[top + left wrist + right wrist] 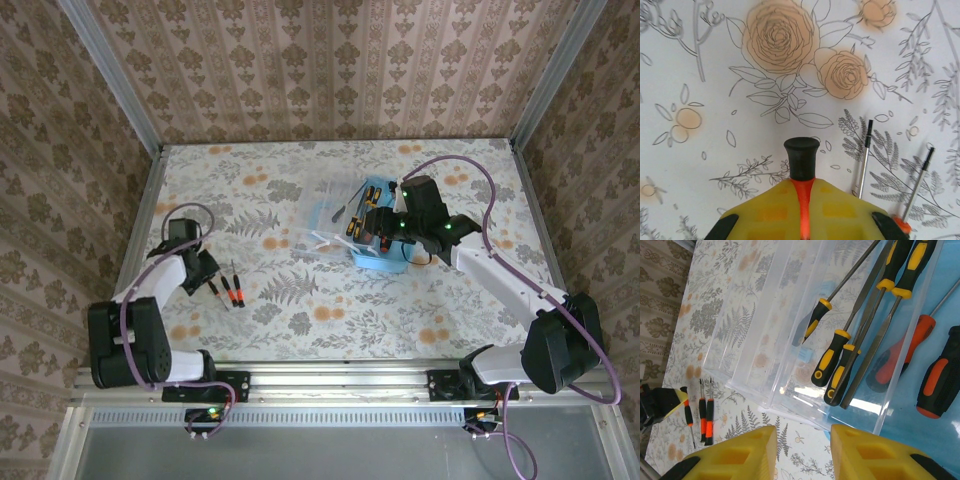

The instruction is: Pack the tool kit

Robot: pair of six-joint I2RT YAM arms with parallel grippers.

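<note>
Case (384, 265): centre-right of surface (300, 310), lid (765, 335) open, drivers (840, 347) inside. R tool (803, 450): fingers apart, over case. L tool (802, 200): clamped on held screwdriver (801, 157); 2 loose screwdrivers (863, 162) beside it.

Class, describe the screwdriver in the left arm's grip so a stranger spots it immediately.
On the floral-printed white table, find the left arm's yellow-padded gripper near the left edge. Clamped in its jaws is a slim orange-handled screwdriver with black end cap; its two look-alike neighbours lie loose on the table beside it.
</note>
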